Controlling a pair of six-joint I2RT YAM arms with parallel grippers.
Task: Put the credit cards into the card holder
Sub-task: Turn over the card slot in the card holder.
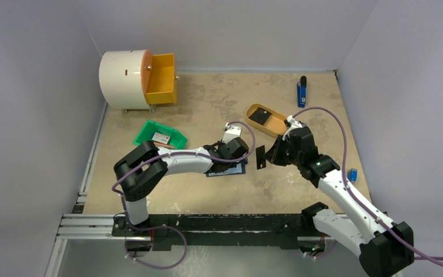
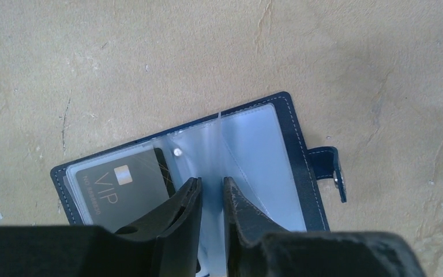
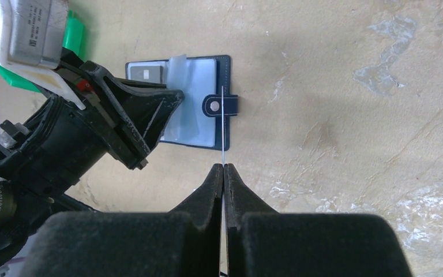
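The navy card holder (image 2: pixel 297 144) lies open on the table, its snap tab (image 2: pixel 335 173) to the right. A dark VIP card (image 2: pixel 121 184) sits in its left clear pocket. My left gripper (image 2: pixel 209 182) hovers over the holder's middle, jaws a narrow gap apart astride a raised clear sleeve (image 2: pixel 248 138). Just right of the holder (image 1: pixel 239 169), my right gripper (image 1: pixel 271 156) is shut on a dark credit card (image 1: pixel 260 157). That card stands on edge and shows as a thin line (image 3: pixel 223 127) above the fingertips (image 3: pixel 216 176). Another dark card (image 1: pixel 259 116) lies in the mustard tray.
The mustard oval tray (image 1: pixel 278 127) sits behind the right gripper. A green bin (image 1: pixel 176 138) holding a card (image 1: pixel 161 137) is at the left. A white drum with an orange drawer (image 1: pixel 161 78) stands at the back left. A blue object (image 1: pixel 301 92) lies at the back right.
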